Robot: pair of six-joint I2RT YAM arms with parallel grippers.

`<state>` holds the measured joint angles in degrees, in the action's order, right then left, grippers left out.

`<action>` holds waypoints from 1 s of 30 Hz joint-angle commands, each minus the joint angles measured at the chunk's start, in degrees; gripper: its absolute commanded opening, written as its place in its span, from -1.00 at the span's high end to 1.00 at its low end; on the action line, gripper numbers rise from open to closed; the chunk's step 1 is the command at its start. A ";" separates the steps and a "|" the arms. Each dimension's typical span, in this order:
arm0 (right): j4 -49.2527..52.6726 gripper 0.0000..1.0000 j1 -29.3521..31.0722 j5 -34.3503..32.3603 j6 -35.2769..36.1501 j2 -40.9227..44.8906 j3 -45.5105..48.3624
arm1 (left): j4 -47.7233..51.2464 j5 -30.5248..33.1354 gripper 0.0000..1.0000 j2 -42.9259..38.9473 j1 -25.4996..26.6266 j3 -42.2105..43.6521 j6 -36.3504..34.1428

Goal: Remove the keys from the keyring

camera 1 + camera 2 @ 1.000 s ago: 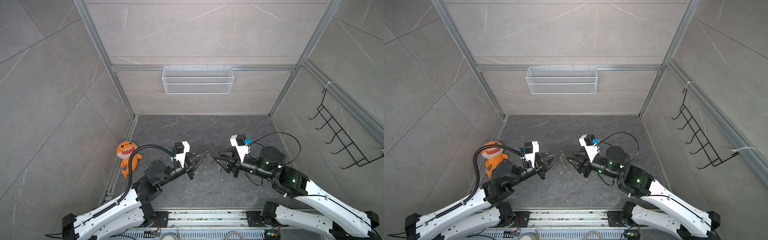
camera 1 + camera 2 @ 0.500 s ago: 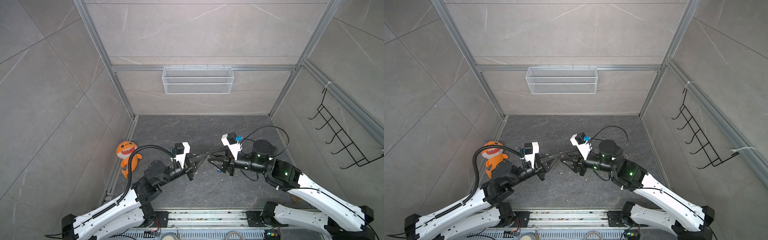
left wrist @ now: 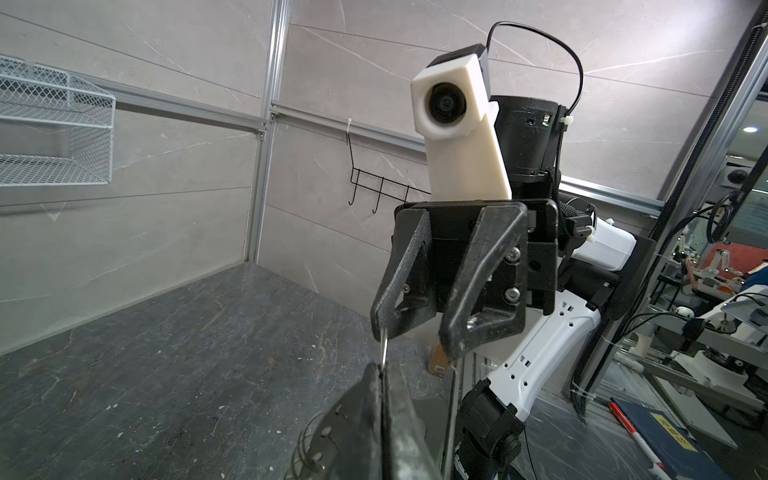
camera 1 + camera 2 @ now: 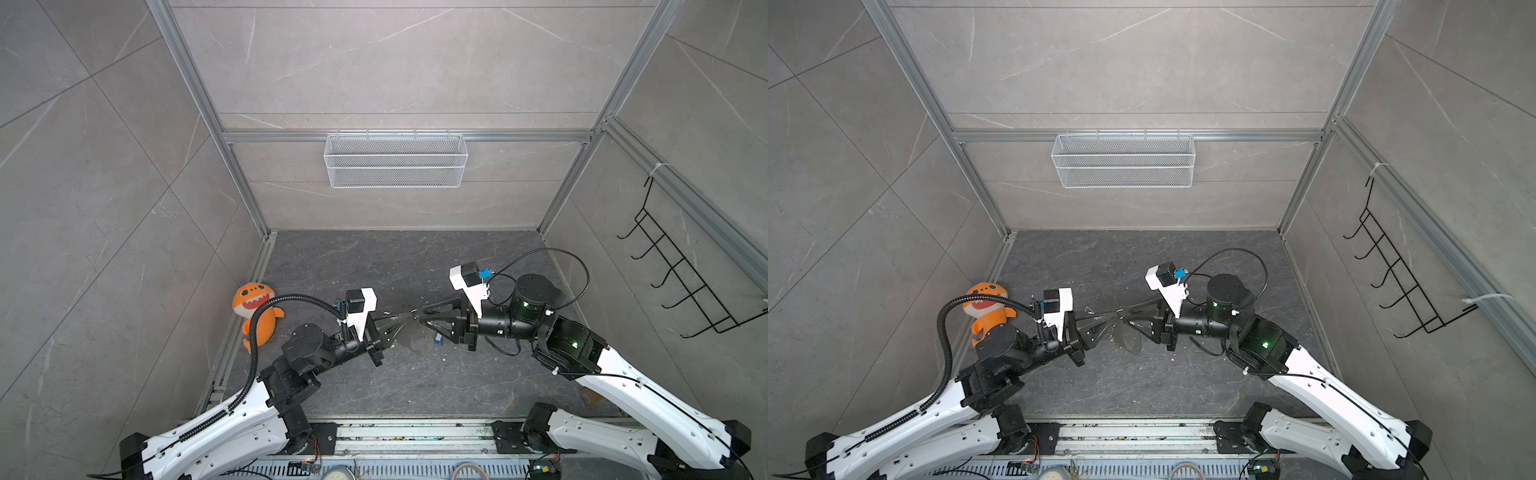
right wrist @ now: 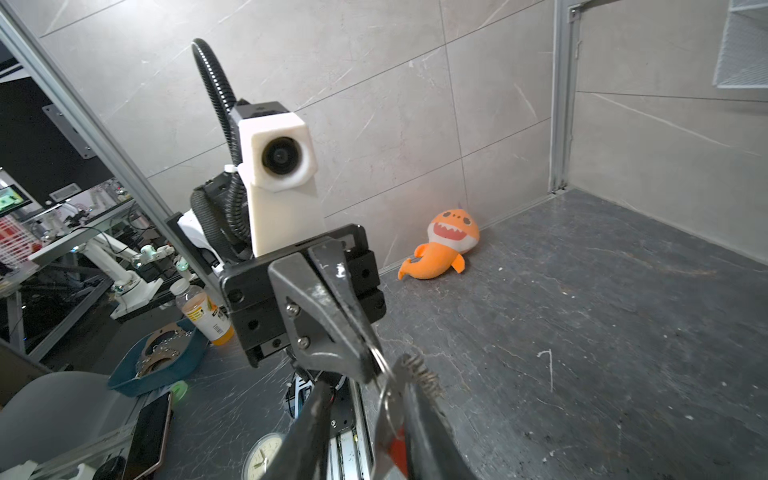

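Note:
My left gripper (image 4: 409, 326) (image 3: 381, 368) is shut on the keyring (image 4: 414, 323), a thin silver ring (image 5: 381, 365) held above the middle of the floor. Its grey fob (image 4: 1127, 338) hangs below the ring. My right gripper (image 4: 422, 316) (image 3: 417, 336) faces the left one, jaws apart, with one fingertip (image 3: 384, 322) touching the ring. A key with a red tag (image 5: 397, 451) hangs from the ring against that same finger, beside a beaded coil (image 5: 424, 374). A blue-tagged key (image 4: 438, 338) shows under the right gripper; I cannot tell whether it lies on the floor.
An orange plush shark (image 4: 255, 309) lies at the floor's left edge by the wall. A white wire basket (image 4: 395, 160) hangs on the back wall. A black hook rack (image 4: 681, 282) is on the right wall. Both arms reach in from the front rail.
The right gripper has come in to the ring from the right, and its jaws have narrowed. The left gripper has kept its hold and place.

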<state>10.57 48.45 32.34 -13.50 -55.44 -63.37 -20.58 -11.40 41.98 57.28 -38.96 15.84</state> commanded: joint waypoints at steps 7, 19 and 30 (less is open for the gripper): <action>-0.70 0.58 -0.28 2.50 -0.57 -0.54 -0.26 | -3.50 -2.61 1.00 0.21 0.09 -0.72 0.43; 1.16 0.32 -1.41 1.31 -1.36 -1.91 -0.91 | -3.57 -4.70 1.00 -0.05 0.09 -0.45 0.97; 1.13 0.74 -1.43 2.69 -1.53 -1.71 -1.05 | -3.24 -3.89 1.00 -0.13 0.09 -0.26 0.97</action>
<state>11.14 47.22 34.52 -14.85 -57.65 -63.37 -20.58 -14.90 42.59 57.23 -38.76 16.49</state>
